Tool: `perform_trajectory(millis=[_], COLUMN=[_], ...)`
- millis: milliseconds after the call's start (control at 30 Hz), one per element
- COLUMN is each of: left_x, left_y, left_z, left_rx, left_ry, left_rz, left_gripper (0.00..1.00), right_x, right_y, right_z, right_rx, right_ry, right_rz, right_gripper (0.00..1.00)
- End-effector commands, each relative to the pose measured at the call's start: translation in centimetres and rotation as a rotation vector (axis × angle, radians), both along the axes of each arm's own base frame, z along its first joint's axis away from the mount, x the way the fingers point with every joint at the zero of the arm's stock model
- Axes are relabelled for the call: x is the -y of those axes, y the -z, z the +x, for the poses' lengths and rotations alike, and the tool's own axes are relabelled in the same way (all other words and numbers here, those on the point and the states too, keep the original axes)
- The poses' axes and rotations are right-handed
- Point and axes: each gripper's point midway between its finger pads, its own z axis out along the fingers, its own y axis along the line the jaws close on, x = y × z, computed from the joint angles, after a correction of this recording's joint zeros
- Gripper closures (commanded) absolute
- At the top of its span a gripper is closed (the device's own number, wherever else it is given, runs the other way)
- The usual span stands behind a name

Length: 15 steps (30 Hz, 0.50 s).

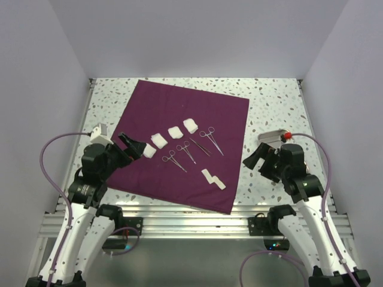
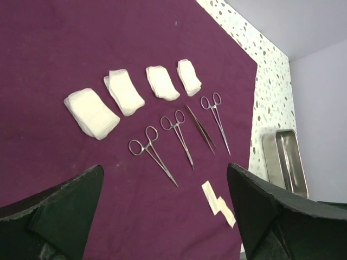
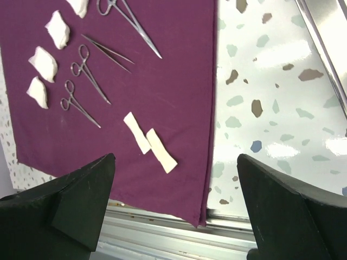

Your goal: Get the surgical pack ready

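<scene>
Plainly, the pack is not yet wrapped: the purple cloth (image 1: 179, 107) lies flat and fully open on the speckled desk (image 1: 275, 107), between the two arms. Four gauze squares (image 1: 175, 132) sit in a slanted row on it. Just in front of them lie three clamps (image 1: 185, 150) and a thin pair of tweezers (image 1: 200, 146). Two white strips (image 1: 213, 179) lie apart from these, nearer the front edge.

The left tool (image 1: 133, 145) hangs over the cloth's left side, beside the endmost gauze square, with its fingers spread apart and nothing between them. The right tool (image 1: 256, 156) is also spread and empty, over bare desk just off the cloth's right edge. A metal tray (image 2: 286, 160) rests further right.

The step in hand looks like the first fold. It should go best if each tool pinches only cloth at an edge or corner, clear of the gauze. The flap is best lifted low and carried slowly over the middle, so the clamps do not slide or roll out. The strips near the front may need watching.

No brand, label or writing can be read anywhere.
</scene>
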Motion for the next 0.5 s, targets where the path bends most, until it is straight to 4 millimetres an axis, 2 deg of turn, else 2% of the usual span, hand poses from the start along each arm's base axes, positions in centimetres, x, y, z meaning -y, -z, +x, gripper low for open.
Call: perform_trajectory(millis=[0, 33, 200, 233, 300, 400, 433, 467], left_x=[-0.6, -0.6, -0.8, -0.8, -0.3, 0.9, 1.2, 1.5], left_y=[1.1, 0.9, 1.2, 1.4, 2.2, 3.8, 4.2, 5.1], left_z=[-0.3, -0.2, -0.1, -0.1, 0.0, 0.2, 0.2, 0.3], left_rx=[-0.037, -0.024, -0.030, -0.041, -0.072, -0.130, -0.144, -0.175], left_ry=[-0.035, -0.030, -0.004, 0.002, 0.055, 0.131, 0.143, 0.155], left_rz=[0.016, 0.023, 0.083, 0.094, 0.118, 0.119, 0.118, 0.122], left_gripper=[0.00, 0.00, 0.01, 0.01, 0.03, 0.07, 0.07, 0.09], right_x=[-0.7, -0.8, -0.8, -1.6, -2.7, -4.6, -6.1, -6.5], right_y=[-2.0, -2.4, -1.3, -1.4, -0.5, -0.6, -0.5, -1.2], right_z=[-0.2, 0.1, 0.3, 0.4, 0.7, 1.7, 1.2, 1.9], right_rx=[0.049, 0.078, 0.068, 0.069, 0.019, 0.005, -0.002, 0.017], right_ry=[-0.073, -0.067, -0.098, -0.145, -0.212, -0.295, -0.360, -0.360], right_rz=[0.009, 0.018, -0.010, 0.010, 0.032, 0.025, 0.005, -0.031], right_gripper=[0.01, 0.01, 0.01, 0.01, 0.01, 0.04, 0.04, 0.04])
